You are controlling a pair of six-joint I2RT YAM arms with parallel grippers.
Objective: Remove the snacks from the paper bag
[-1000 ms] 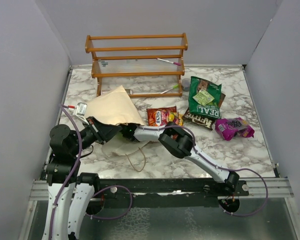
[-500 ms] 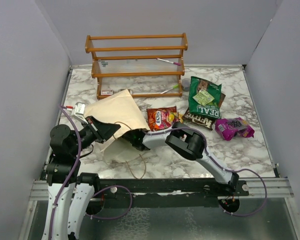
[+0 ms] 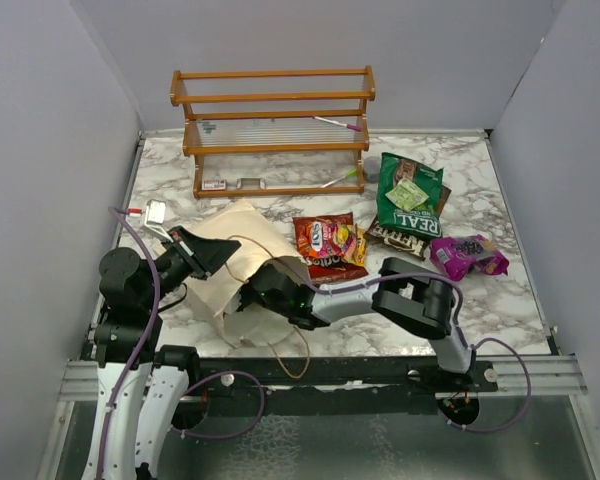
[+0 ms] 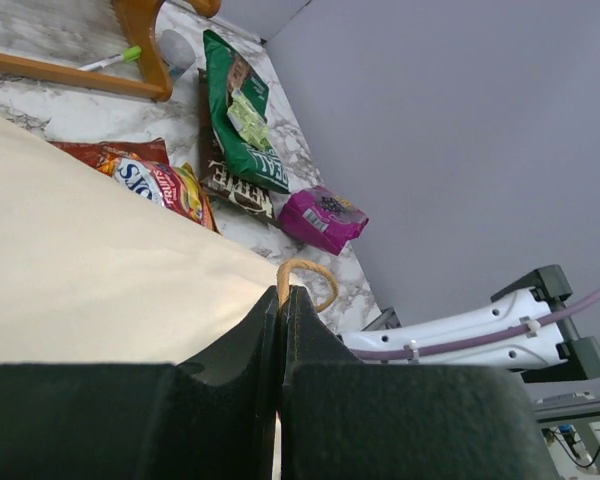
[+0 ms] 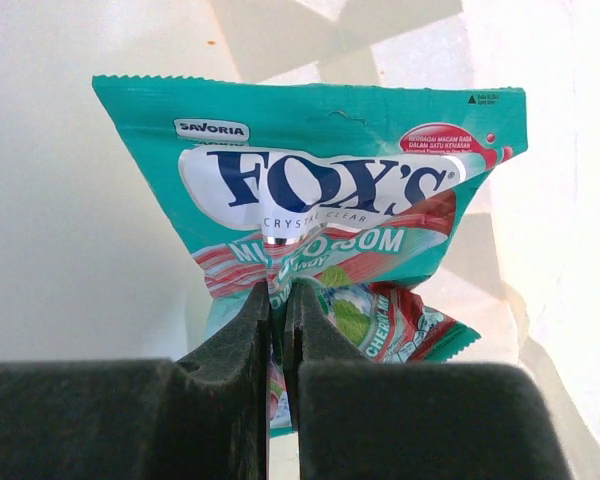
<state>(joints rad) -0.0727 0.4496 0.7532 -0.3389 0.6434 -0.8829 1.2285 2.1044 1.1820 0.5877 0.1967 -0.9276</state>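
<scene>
The paper bag (image 3: 225, 265) on the marble table (image 3: 500, 300) has sagged lower and nearer the arms than a second ago, uncovering more of the orange-red packet (image 3: 325, 240) behind it. The right arm (image 3: 420, 305) has swung its elbow rightward. The right gripper (image 5: 278, 292) sits inside the bag's cream walls, jaws narrow, clamping a teal packet (image 5: 310, 190). The left gripper (image 4: 280, 300) pinches the bag's cord handle (image 4: 302, 263), jaws closed. A green packet (image 3: 412, 190), a brown packet (image 3: 400, 238) and a purple packet (image 3: 467, 255) lie far right. From above the teal packet is hidden, and in the right wrist view the fingers cover its lower middle.
</scene>
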